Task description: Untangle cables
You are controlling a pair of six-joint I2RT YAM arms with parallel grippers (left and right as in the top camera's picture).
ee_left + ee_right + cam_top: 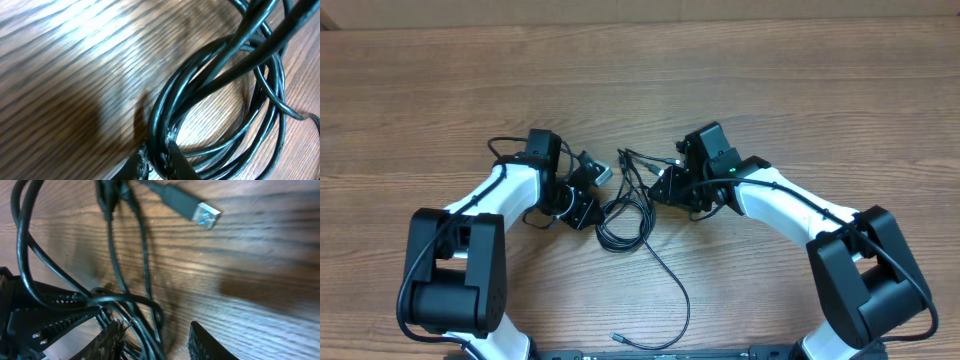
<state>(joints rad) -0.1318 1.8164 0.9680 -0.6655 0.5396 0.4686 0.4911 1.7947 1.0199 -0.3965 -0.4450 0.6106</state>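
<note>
Two arms flank a tangle of black cables [610, 240] at the middle of a wooden table [800, 80].

At 9 o'clock of the tangle, the left gripper [592, 205] points toward 4 o'clock. Its jaws are drawn narrow onto a bundle of strands at the rim of the coil. In its wrist view the fingertips [175, 160] press in from either side of the bundle, and the loop spreads away from them toward 1 o'clock.

The cables lie between the two grippers, their long axis running from 12 to 6 o'clock in the overhead view. Loose ends fan out at the top and a coil of several turns sits below them. A single tail [670, 280] leaves the coil toward 5 o'clock, bends, and hooks back toward 8 o'clock. It finishes in a small end plug [618, 338] by the table's near edge, well apart from both arms.

At 3 o'clock of the tangle, the right gripper [660, 188] points toward 8 o'clock. Its jaws stand partly apart. Strands pass between them, close against one finger, with a clear gap to the other finger [202, 340]. Whether anything is gripped cannot be told. Ahead of it, in its wrist view, a silver plug [202, 212] lies flat on the wood. The plug's long axis runs from 10 to 4 o'clock, with the tip toward 4.
</note>
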